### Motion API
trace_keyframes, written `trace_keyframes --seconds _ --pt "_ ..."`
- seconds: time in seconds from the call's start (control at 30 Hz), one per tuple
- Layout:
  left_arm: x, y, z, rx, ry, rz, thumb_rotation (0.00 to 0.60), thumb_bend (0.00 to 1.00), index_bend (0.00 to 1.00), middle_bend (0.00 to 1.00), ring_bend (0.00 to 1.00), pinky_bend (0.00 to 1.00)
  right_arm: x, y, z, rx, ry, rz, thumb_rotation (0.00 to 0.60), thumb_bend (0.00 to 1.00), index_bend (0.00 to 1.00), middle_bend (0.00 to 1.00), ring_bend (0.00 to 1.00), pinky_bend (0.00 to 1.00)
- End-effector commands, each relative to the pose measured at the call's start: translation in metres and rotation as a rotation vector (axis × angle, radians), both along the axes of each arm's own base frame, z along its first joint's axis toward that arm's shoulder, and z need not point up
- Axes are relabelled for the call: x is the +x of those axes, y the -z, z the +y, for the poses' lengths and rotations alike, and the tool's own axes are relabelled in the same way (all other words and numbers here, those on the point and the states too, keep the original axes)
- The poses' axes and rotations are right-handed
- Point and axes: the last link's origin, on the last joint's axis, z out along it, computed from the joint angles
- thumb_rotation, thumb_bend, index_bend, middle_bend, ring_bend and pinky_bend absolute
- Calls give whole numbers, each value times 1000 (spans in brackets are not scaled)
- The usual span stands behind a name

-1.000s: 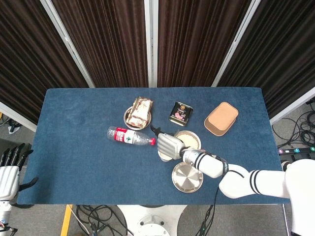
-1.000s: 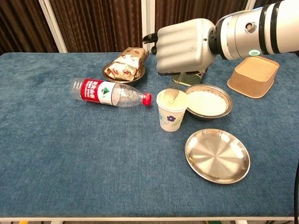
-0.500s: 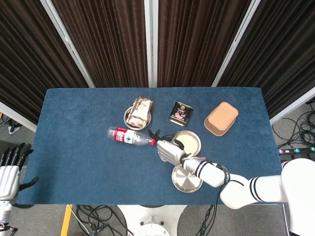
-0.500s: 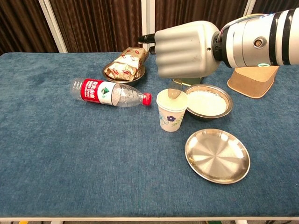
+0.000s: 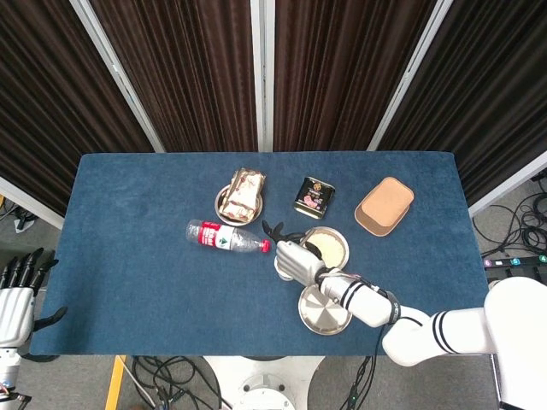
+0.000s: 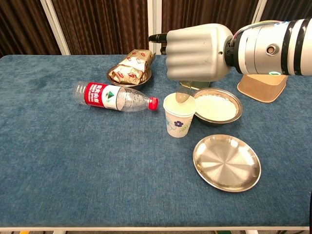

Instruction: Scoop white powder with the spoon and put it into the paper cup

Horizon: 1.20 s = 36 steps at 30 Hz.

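Observation:
My right hand (image 6: 197, 52) (image 5: 296, 260) hovers above the paper cup (image 6: 179, 116) and grips a spoon. The spoon's bowl (image 6: 182, 96) hangs at the cup's rim, a black finger of the hand sticking out to the left of the fist. The cup has a flower print and stands just left of the steel bowl of white powder (image 6: 215, 106) (image 5: 328, 246). In the head view the hand hides the cup. My left hand (image 5: 14, 299) is off the table at the far left, fingers spread, holding nothing.
A plastic bottle (image 6: 113, 97) lies on its side left of the cup. An empty steel plate (image 6: 226, 162) sits in front of the powder bowl. A dish of wrapped snacks (image 6: 129, 70), a dark tin (image 5: 314, 196) and a brown tray (image 6: 263, 79) stand further back.
My right hand has come closer to the chest camera and shifted slightly right, the spoon bowl staying at the cup's rim. The left hand has not moved.

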Motion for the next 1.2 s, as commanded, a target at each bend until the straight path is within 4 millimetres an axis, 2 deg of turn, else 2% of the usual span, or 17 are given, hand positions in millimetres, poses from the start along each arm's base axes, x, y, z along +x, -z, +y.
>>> trace_keyframes --seconds 0.03,0.23,0.37,0.53,0.67,0.77,1.2 --pt "0 0 -1 0 0 0 600 33 254 158 103 65 -4 -6 -1 4 66 -93 600 379 660 622 252 0" --pt "2 0 3 -2 12 7 600 33 254 158 103 65 -27 -31 -1 41 242 -372 600 363 660 611 251 0" --pt "5 -1 5 -1 19 10 600 34 254 158 103 65 -52 -51 7 116 398 -610 600 362 660 610 251 0" --pt "9 -2 8 -5 29 17 600 33 254 158 104 64 -88 -54 22 235 549 -799 600 362 659 609 251 0" --pt "12 -2 9 -1 38 25 600 33 254 158 103 62 -116 -42 38 285 597 -848 600 360 659 609 250 0" --pt "14 -3 8 -2 42 26 600 33 254 158 103 62 -129 -30 47 315 645 -865 600 359 659 609 249 0" --pt "11 -1 4 -4 36 13 600 34 254 158 103 62 -154 23 69 333 677 -864 600 327 644 597 210 0"
